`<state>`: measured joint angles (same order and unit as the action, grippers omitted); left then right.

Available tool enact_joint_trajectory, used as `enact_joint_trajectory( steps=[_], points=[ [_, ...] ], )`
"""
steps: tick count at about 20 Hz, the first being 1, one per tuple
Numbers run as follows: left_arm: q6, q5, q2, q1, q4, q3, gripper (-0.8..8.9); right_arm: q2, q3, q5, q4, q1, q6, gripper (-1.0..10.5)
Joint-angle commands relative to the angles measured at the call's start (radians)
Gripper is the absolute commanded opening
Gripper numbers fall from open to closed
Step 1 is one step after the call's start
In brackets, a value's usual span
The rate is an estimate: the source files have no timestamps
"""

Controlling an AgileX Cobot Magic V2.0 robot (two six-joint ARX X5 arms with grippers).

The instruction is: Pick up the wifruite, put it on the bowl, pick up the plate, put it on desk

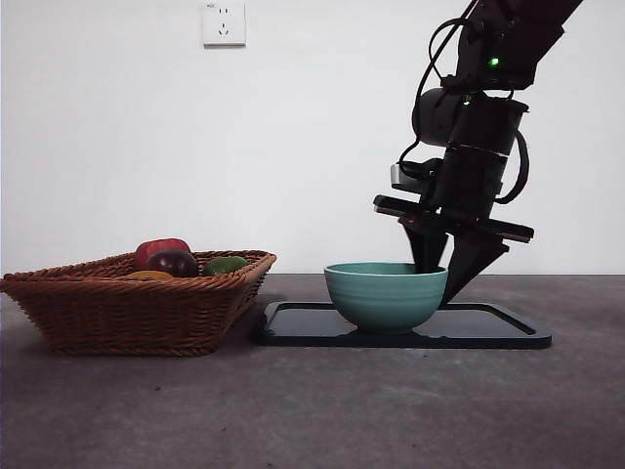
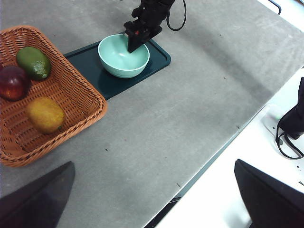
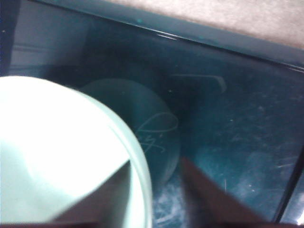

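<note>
the right end effector [image 1: 441, 262] is down at the far side of the bowl [image 1: 385, 293], its two jaws spread so that one dips inside the rim and the other drops outside the wall; the right wrist view shows the pale rim running between them, though whether they actually press the wall i cannot tell. straddling the rim like this looks like a grip on the bowl rather than on any fruit, which makes sense given that the wifruite [image 2: 45, 114] is not in it: it lies in the wicker basket [image 2: 80, 97], on the side nearest the left wrist camera, apart from the green fruit [image 2: 33, 62] and the dark red fruit [image 2: 12, 81] further back. the bowl, presumably the task's plate, looks empty from above. it stands on a dark rectangular tray [image 1: 488, 327], which lies flat on the table [image 2: 190, 109] just beside the basket. judging from this, the fruit has likely been moved already, and the bowl is now to come off the tray onto the desk. the left end effector [image 2: 152, 199] hangs high and well back from the basket, jaws wide apart and holding nothing, apparently waiting.
</note>
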<state>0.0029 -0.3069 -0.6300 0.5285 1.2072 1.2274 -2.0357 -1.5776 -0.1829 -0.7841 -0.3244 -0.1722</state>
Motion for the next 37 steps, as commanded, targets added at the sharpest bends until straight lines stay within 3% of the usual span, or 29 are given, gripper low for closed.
enact_joint_trajectory(
  steps=[1, 7, 12, 18, 25, 37],
  points=[
    [0.008, -0.005, -0.003, 0.007, -0.011, 0.013, 5.7, -0.017, -0.021, 0.0, 0.0, 0.001, -0.004, 0.1],
    [0.008, -0.005, -0.003, 0.007, -0.011, 0.013, 5.7, 0.046, -0.023, 0.0, -0.014, 0.011, 0.003, 0.1],
    [0.008, -0.005, -0.003, 0.007, -0.011, 0.013, 5.7, 0.156, -0.023, -0.011, -0.12, 0.013, 0.08, 0.1],
    [0.008, -0.005, -0.003, 0.007, -0.011, 0.013, 5.7, 0.278, 0.037, -0.113, -0.22, 0.0, 0.109, 0.1],
    [0.008, -0.005, -0.003, 0.007, -0.011, 0.013, 5.7, 0.458, 0.342, -0.113, -0.13, -0.087, 0.128, 0.1],
    [0.008, -0.005, -0.003, 0.007, -0.011, 0.013, 5.7, 0.461, 0.594, -0.113, 0.109, -0.242, 0.086, 0.1]
  ],
)
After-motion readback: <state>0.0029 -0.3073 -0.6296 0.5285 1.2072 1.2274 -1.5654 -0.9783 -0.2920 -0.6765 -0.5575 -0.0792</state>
